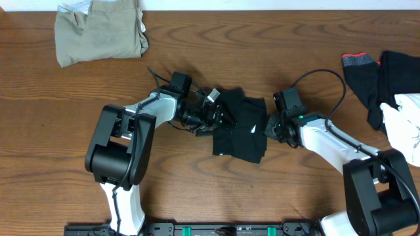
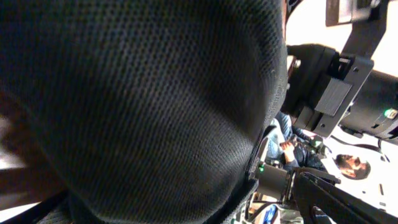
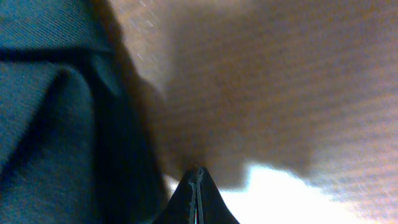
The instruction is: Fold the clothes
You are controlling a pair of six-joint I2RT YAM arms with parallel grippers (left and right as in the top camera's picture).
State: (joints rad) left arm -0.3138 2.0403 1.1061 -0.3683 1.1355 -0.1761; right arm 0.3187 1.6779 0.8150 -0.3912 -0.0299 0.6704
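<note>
Reaches in from near left with the left gripper (image 1: 213,110), jaws spread wide, at the left edge of the black garment (image 1: 239,131). Reaches from near right with the right gripper (image 1: 269,126), tips pressed together, at its right edge. Lies crumpled at centre, long axis near to far.

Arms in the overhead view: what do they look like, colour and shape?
The left arm and right arm both have white rounded links between boxy black joints. A thin black cable loops off the right arm, near a small green light. The right tool ends in slim black fingers.
</note>
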